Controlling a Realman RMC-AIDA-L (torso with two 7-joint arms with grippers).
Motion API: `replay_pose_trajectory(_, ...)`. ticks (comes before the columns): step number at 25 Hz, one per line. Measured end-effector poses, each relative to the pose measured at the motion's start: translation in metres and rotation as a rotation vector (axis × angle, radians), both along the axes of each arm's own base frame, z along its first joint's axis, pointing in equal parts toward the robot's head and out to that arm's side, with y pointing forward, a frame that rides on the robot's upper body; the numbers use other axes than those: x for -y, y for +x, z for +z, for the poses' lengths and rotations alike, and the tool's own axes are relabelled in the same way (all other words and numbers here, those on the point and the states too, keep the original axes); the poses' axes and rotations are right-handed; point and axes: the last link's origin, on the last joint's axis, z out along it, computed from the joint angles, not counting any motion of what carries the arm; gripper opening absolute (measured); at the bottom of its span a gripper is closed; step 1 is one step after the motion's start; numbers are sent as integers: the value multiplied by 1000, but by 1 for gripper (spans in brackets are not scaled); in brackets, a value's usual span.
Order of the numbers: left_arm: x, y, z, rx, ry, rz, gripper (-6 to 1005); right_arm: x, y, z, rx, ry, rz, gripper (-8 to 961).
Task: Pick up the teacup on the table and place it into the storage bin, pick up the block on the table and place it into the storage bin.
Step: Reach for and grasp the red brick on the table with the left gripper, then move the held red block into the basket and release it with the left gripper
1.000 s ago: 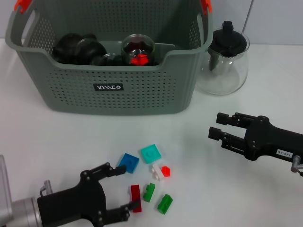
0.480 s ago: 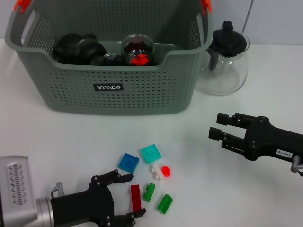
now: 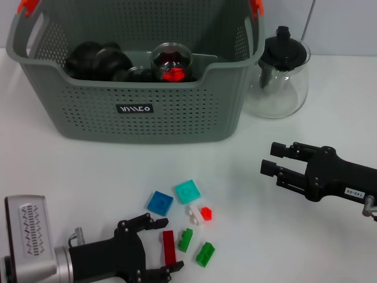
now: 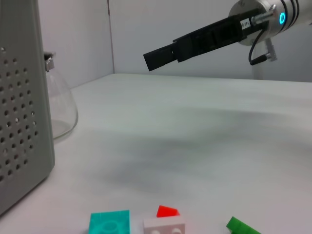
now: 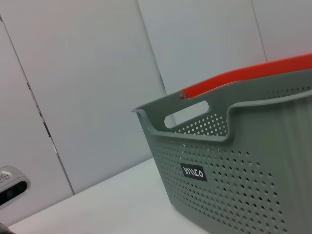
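The grey storage bin (image 3: pixel 135 112) stands at the back, and its perforated wall also fills the right wrist view (image 5: pixel 243 165). Dark rounded cups (image 3: pixel 94 59) and a glass cup holding something red (image 3: pixel 172 62) lie inside it. No teacup stands on the table in view. Several small blocks lie in front of the bin: blue (image 3: pixel 159 203), teal (image 3: pixel 187 191), white (image 3: pixel 197 215), red (image 3: pixel 206 213), two green ones (image 3: pixel 186 240) and a long dark red one (image 3: pixel 169 247). My left gripper (image 3: pixel 157 247) is open at the front edge, its fingertips either side of the dark red block. My right gripper (image 3: pixel 277 158) hovers open at the right.
A clear glass teapot (image 3: pixel 278 73) with a black lid stands right of the bin, with its side in the left wrist view (image 4: pixel 61 112). Orange clips (image 3: pixel 28 6) mark the bin's handles. The right gripper (image 4: pixel 161 53) shows far off in the left wrist view, above the teal block (image 4: pixel 109 223).
My left gripper has slid a little right and toward the front edge, bringing more of its silver wrist into view. The dark red block now lies between its fingertips. The right arm barely moved.
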Motion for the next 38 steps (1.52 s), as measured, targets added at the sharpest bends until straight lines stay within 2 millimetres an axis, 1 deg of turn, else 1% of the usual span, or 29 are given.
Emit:
replay_pose_trajectory(21,1,-1,-7,-29,-17,-3,841,-1,0,0,3,2,-2,558)
replay_pose_trajectory(31,-1,-1,-2,-20,12,-12,767,0,1,0,2,3,-4,558)
replay_pose_trajectory(34,-2,1,6,15,22,-10,732,0,1,0,2,2,-5,558)
replay_pose_trajectory(36,-2,6,23,88,29,-11,703,-1,1,1,0,0,-11,557)
replay_pose_trajectory(38,-2,10,45,167,39,-22,690,-1,2,2,-1,-2,-14,557)
